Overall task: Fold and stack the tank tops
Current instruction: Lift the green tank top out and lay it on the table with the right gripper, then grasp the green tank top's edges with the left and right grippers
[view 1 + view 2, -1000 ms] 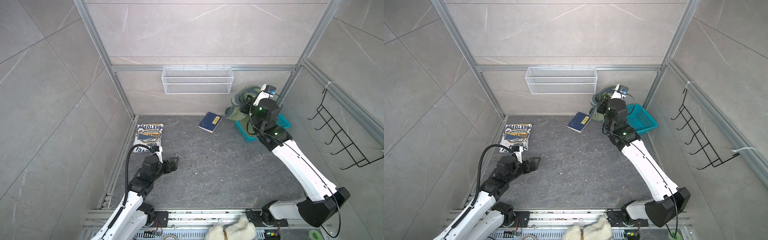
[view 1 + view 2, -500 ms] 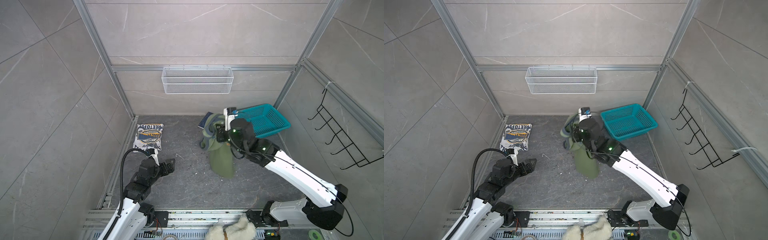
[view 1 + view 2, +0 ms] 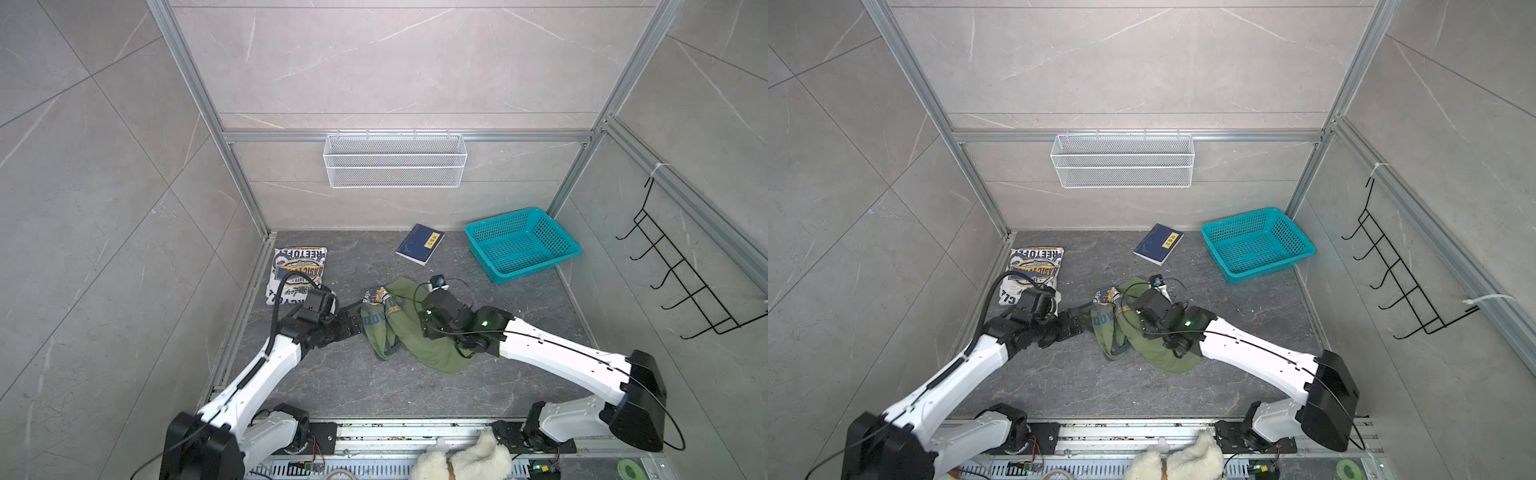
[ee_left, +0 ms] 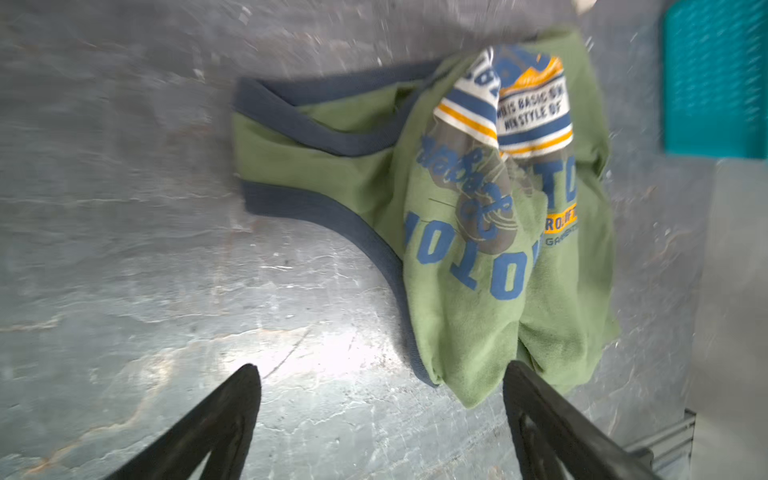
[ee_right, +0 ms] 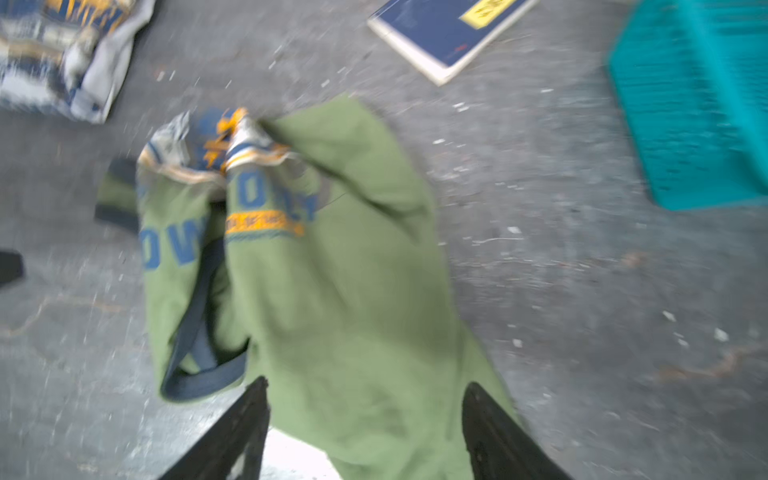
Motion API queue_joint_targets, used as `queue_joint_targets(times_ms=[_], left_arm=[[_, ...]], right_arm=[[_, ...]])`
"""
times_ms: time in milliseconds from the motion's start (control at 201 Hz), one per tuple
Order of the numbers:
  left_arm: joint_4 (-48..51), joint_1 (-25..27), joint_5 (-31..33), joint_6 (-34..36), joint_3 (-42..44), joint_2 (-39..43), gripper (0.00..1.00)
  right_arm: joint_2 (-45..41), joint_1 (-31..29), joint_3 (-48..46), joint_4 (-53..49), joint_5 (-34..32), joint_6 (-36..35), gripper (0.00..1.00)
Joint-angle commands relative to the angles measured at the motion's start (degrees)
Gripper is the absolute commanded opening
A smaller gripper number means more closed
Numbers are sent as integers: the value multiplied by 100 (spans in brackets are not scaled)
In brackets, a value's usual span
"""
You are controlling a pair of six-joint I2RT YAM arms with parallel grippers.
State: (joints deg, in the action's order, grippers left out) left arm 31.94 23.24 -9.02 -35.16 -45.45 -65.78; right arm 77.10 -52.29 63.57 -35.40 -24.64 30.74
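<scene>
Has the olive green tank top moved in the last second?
Yes. The olive green tank top went from the teal basket leftward and forward; it now lies crumpled mid-floor, in front of the navy book.

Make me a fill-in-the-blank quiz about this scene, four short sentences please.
1. The crumpled tank top is ____ in colour.
2. The white tank top lies flat, already ____.
3. The left gripper has its jaws ____, holding nothing.
4. The navy book lies near a basket coloured ____.

Missing words: green; folded; open; teal.
</scene>
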Motion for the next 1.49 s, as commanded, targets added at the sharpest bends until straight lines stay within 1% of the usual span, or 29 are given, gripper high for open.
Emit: queue_joint_targets(times_ms=[0, 60, 139, 204, 254, 328, 418, 493, 562, 712, 801, 906, 1000, 1060, 1110, 1169, 1214, 1358, 1488], left_arm=[[551, 700, 418, 279, -1032, -668, 94], [675, 882, 646, 231, -1554, -1082, 93], [719, 1041, 976, 220, -2122, -1644, 93], [965, 1085, 1359, 238, -2672, -2246, 93], [1033, 1084, 1531, 275, -3019, -2666, 93], [1056, 1078, 1760, 475, -3591, -3261, 93], [1291, 1066, 1950, 816, -4575, -4011, 93], [1515, 985, 1700, 1064, -5398, -4664, 92], [1572, 997, 1620, 1309, -5920, -5108, 90], [1484, 1002, 1200, 1646, -6538, -5738, 90], [1633, 1007, 1187, 1654, -6992, -6152, 89], [1692, 1009, 1141, 1609, -7319, -6521, 86], [1809, 1014, 1112, 1595, -7562, -6733, 80], [1824, 1011, 1042, 1591, -7631, -7001, 75], [1831, 1011, 957, 1584, -7662, -7069, 72], [1833, 1015, 897, 1581, -7656, -7107, 68], [1833, 1008, 847, 1571, -7654, -7128, 64], [1776, 1007, 673, 1538, -7598, -7146, 46], [1714, 1009, 639, 1534, -7457, -7036, 27]], right_arm=[[-458, 422, -380, -459, 75, 335, 75], [-635, 722, -654, -410, 335, 557, 75], [-778, 1176, -1037, -216, 874, 828, 74], [-819, 1478, -1336, -60, 1280, 1123, 74], [-804, 1616, -1541, 80, 1510, 1285, 74], [-714, 1810, -1792, 133, 1584, 1581, 73], [-586, 2029, -2073, 355, 1695, 1671, 71], [-472, 2240, -2266, 506, 1832, 1714, 68], [-432, 2418, -2435, 617, 1904, 1766, 66], [-409, 2723, -2720, 800, 2071, 1752, 65], [-380, 2811, -2801, 842, 2145, 1769, 64], [-326, 2847, -2936, 954, 2189, 1765, 64], [-193, 2873, -3032, 1176, 2313, 1725, 64], [-74, 2874, -3035, 1259, 2376, 1694, 61], [-5, 2880, -3022, 1303, 2413, 1634, 57], [48, 2874, -3024, 1327, 2394, 1588, 55], [105, 2873, -3018, 1368, 2400, 1538, 52], [298, 2869, -2943, 1442, 2518, 1340, 39], [252, 2872, -2894, 1422, 2631, 1277, 19]])
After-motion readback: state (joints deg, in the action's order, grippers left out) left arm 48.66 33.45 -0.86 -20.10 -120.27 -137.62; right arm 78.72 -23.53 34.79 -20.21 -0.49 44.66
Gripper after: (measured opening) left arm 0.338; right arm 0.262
